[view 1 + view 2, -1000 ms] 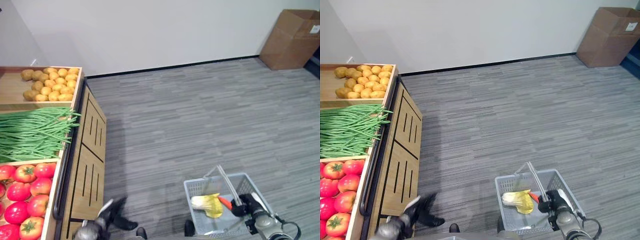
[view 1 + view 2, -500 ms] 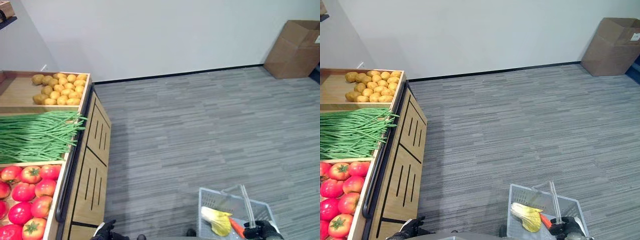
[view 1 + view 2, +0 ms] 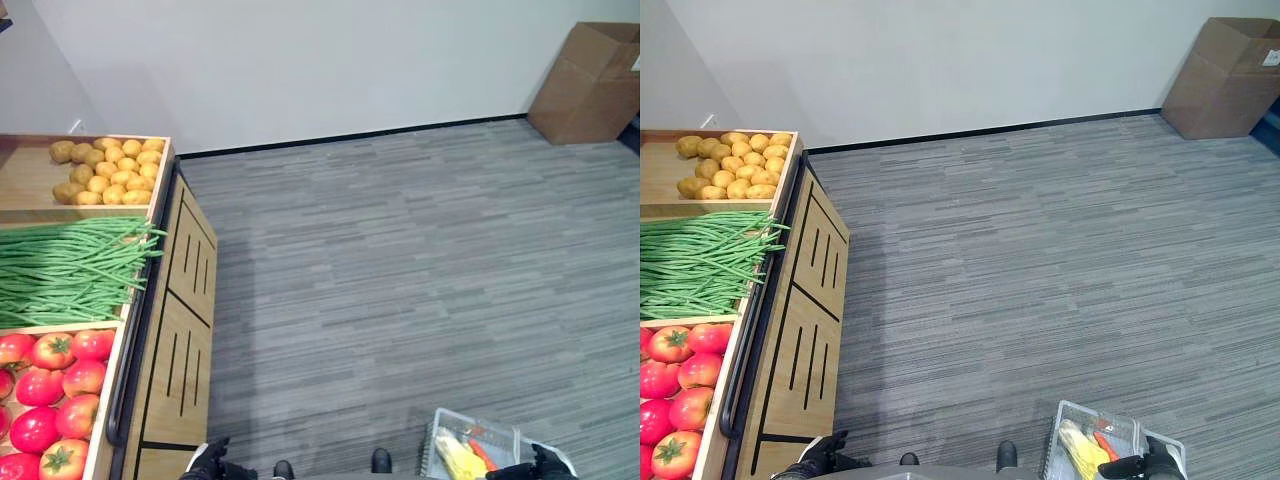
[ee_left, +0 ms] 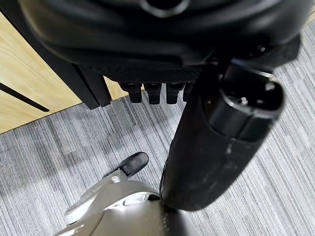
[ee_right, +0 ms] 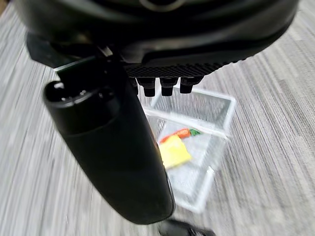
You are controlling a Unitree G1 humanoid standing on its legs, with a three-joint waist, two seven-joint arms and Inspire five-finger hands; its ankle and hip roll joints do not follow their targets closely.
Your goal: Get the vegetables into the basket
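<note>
Just let go of basket (image 3: 1110,447) | right robot hand (image 3: 1160,462), apparently | cabbage (image 3: 1080,448), carrot (image 3: 1106,445) inside

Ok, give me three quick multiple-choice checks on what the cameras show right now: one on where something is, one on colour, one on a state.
1. Where do the green beans lie on the wooden stand?
A. Between the potatoes and the tomatoes
B. Inside the basket
C. On the floor

2. What colour is the leafy vegetable in the basket?
A. Purple
B. Yellow
C. White

3. What state is the basket in?
A. Empty
B. Piled to the rim
C. Holding a few items

Answers:
1 A: the beans sit between the potatoes and the tomatoes.
2 B: the right wrist view shows it yellow, beside an orange carrot.
3 C: just the leafy vegetable and the carrot lie inside.
</note>
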